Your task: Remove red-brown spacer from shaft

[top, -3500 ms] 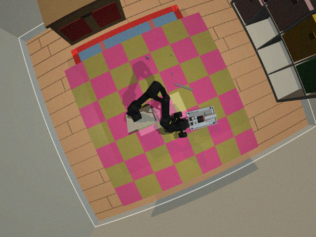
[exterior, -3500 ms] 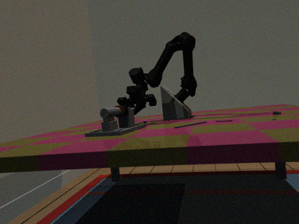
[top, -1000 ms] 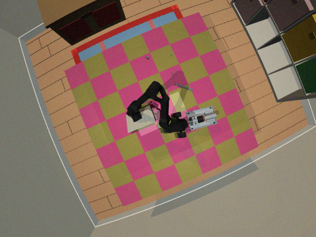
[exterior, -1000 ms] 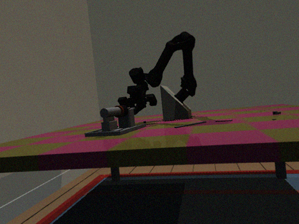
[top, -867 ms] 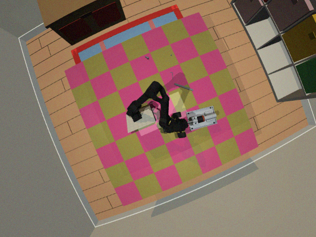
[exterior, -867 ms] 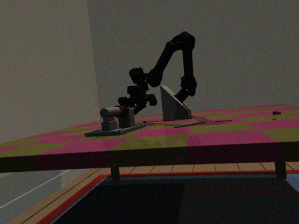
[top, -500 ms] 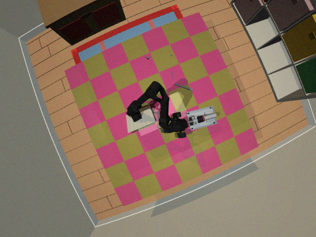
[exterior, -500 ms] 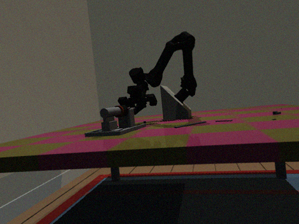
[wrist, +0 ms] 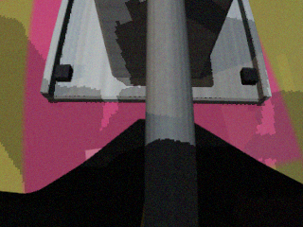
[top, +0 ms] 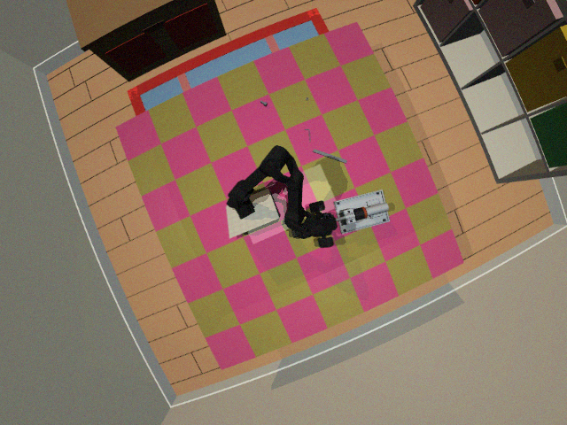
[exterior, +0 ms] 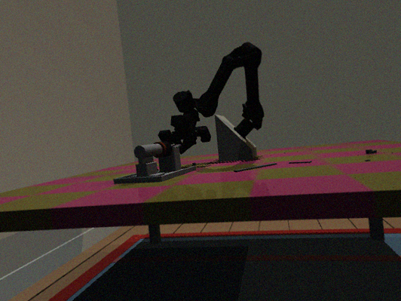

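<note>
My gripper (top: 336, 220) (wrist: 163, 130) is shut on the grey shaft (wrist: 169, 71), just outside the near edge of the pale base plate (top: 373, 196) (exterior: 141, 179) (wrist: 87, 52). The shaft runs from the fingers over the plate. The red-brown spacer (top: 365, 212) (exterior: 163, 148) is up in line with the shaft, against the inner end of a thick pale cylinder (top: 378, 209) (exterior: 147, 150) at the plate's far end. A big grey block (exterior: 171, 159) stands nearer my gripper. Other spacers cannot be told apart, and the wrist view does not show the red-brown one.
The arm's wedge-shaped pale stand (top: 252, 220) (exterior: 229, 145) is behind the gripper. A thin grey bar (top: 330, 156) (exterior: 255, 167) and a small dark piece (top: 263, 103) (exterior: 370, 151) lie on the checkered table. Small black pegs (wrist: 63, 73) (wrist: 248, 76) stick up near the plate's corners.
</note>
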Robot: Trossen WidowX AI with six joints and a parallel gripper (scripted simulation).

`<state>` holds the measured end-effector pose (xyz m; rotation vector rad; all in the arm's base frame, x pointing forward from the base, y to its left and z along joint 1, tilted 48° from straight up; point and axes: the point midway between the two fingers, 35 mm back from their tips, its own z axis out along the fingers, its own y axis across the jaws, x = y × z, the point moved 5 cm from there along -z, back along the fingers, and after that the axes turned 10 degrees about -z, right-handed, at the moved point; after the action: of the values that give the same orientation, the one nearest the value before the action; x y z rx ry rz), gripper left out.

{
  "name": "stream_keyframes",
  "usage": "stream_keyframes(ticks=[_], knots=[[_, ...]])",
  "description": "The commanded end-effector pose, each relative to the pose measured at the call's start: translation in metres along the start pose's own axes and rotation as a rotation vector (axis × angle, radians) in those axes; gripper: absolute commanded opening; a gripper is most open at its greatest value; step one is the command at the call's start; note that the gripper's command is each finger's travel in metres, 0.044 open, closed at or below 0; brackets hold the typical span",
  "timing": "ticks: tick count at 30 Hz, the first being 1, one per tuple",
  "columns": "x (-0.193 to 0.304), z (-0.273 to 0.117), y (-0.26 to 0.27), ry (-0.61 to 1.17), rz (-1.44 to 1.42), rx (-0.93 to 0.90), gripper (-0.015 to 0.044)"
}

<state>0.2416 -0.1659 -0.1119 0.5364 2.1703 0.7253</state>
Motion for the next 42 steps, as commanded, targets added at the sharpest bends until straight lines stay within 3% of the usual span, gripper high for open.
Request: stream_keyframes(ticks=[1, 42], knots=[[0.0015, -0.0010, 0.0007, 0.001, 0.001, -0.003, 0.0000], [0.0043, -0.0038, 0.0012, 0.001, 0.001, -0.003, 0.0000]])
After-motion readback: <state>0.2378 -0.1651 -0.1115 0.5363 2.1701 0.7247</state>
